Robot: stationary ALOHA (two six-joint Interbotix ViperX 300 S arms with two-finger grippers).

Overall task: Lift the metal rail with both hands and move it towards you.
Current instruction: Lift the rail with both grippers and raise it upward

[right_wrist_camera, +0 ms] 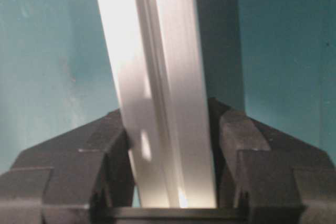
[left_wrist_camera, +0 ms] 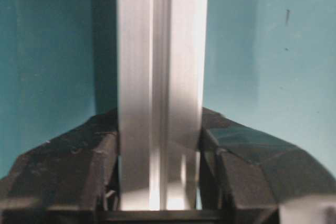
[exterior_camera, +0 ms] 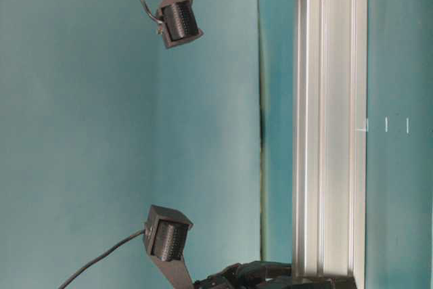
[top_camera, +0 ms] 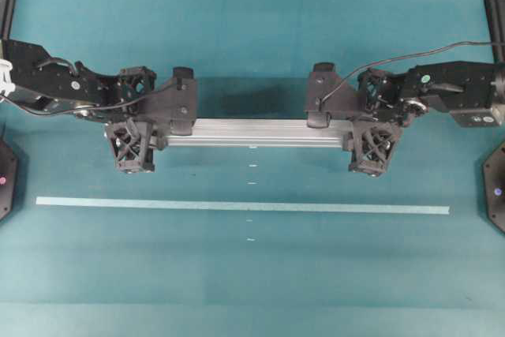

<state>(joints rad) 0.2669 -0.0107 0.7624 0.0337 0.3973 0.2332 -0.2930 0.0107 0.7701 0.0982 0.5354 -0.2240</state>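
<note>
The metal rail [top_camera: 252,132] is a long grooved silver bar lying left to right across the middle of the teal table. My left gripper [top_camera: 138,128] is shut on its left end and my right gripper [top_camera: 371,128] is shut on its right end, one lattice finger on each side. In the left wrist view the rail [left_wrist_camera: 157,51] runs up from between the closed fingers of the left gripper [left_wrist_camera: 160,182]. In the right wrist view the rail [right_wrist_camera: 152,51] is held the same way by the right gripper [right_wrist_camera: 173,182], slightly slanted. It also shows in the table-level view [exterior_camera: 328,133]. Its shadow lies offset behind it.
A thin pale tape strip [top_camera: 237,205] lies parallel to the rail, nearer the front. A column of small white tick marks [top_camera: 252,183] runs between them. Black stands sit at the left edge [top_camera: 4,179] and the right edge [top_camera: 495,187].
</note>
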